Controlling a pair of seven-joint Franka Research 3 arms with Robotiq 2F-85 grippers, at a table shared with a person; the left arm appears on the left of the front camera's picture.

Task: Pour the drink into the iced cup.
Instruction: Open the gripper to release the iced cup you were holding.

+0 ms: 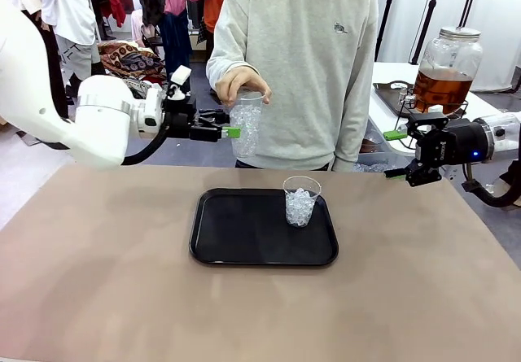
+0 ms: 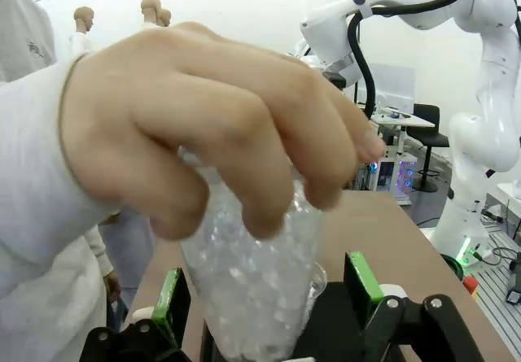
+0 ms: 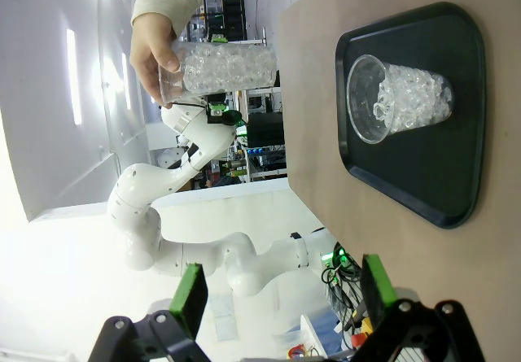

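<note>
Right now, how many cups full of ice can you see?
2. One cup stands on the black tray. The other cup hangs in the person's hand, between the open left fingers. None seems hidden.

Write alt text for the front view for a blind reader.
A person's hand holds a clear cup of ice from above, at the fingertips of the open left gripper. A second iced cup stands on a black tray; the right gripper hangs open at the right, near a jar of amber drink.
</note>
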